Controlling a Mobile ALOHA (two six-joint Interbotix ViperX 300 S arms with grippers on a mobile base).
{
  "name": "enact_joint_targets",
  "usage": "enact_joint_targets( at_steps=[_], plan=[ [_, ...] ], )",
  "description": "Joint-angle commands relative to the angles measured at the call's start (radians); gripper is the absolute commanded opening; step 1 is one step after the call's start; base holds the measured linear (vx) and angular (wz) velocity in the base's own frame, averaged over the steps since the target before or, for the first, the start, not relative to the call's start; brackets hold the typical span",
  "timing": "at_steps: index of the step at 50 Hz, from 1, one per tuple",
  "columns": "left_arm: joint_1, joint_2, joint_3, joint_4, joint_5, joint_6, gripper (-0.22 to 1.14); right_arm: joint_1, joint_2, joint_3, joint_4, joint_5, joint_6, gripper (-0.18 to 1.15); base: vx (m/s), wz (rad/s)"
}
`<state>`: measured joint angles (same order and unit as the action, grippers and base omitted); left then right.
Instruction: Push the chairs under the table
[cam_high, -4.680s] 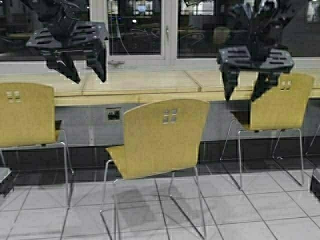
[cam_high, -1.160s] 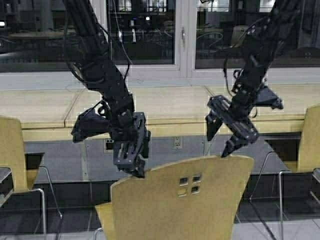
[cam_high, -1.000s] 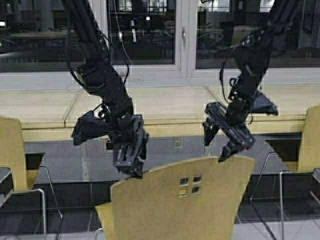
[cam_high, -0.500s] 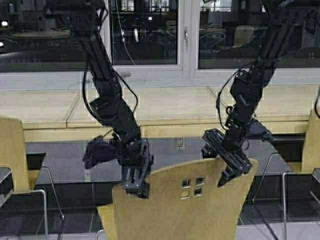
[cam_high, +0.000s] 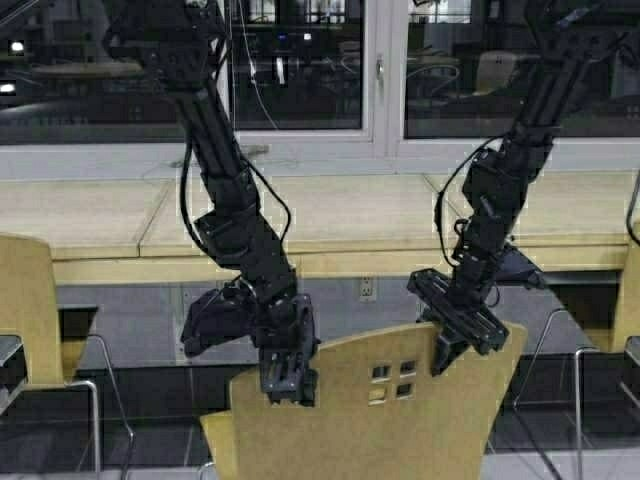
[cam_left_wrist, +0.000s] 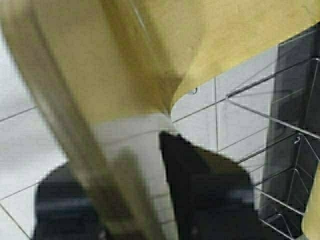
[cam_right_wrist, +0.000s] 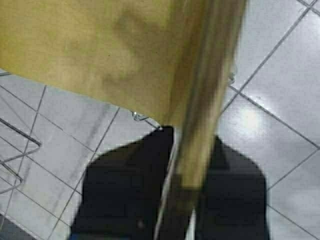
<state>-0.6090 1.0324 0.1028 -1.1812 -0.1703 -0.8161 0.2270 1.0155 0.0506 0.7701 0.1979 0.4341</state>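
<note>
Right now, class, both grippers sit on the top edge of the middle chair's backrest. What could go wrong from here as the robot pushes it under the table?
1. The left gripper and right gripper straddle only the thin top edge of the chair, so they could slip off.
2. Pushing that high might tip the chair forward.
3. The backrest could strike the table front edge.

Yellow-tan chair (cam_high: 400, 410), black hands (cam_high: 288, 378), pale-wood table (cam_high: 340, 215), pale grey floor tiles (cam_right_wrist: 280, 90).
</note>
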Motion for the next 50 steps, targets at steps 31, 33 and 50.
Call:
enact_joint_targets(
  at_steps=[31,33,50],
  plan=[
    [0.146,-0.086,0.029,0.012,-0.015,0.11,0.04,0.092,-0.011,0.038,-0.005,0.005,-0.028,0.12,0.1,0.0],
    [0.147,-0.087,0.035,0.012,-0.017,0.109,0.04,0.094,-0.011,0.038,-0.005,0.005,-0.028,0.12,0.15,0.04],
    [0.153,-0.129,0.084,0.012,-0.023,0.12,0.04,0.097,0.002,0.058,-0.008,0.003,-0.032,0.12,0.21,0.08]
  ],
)
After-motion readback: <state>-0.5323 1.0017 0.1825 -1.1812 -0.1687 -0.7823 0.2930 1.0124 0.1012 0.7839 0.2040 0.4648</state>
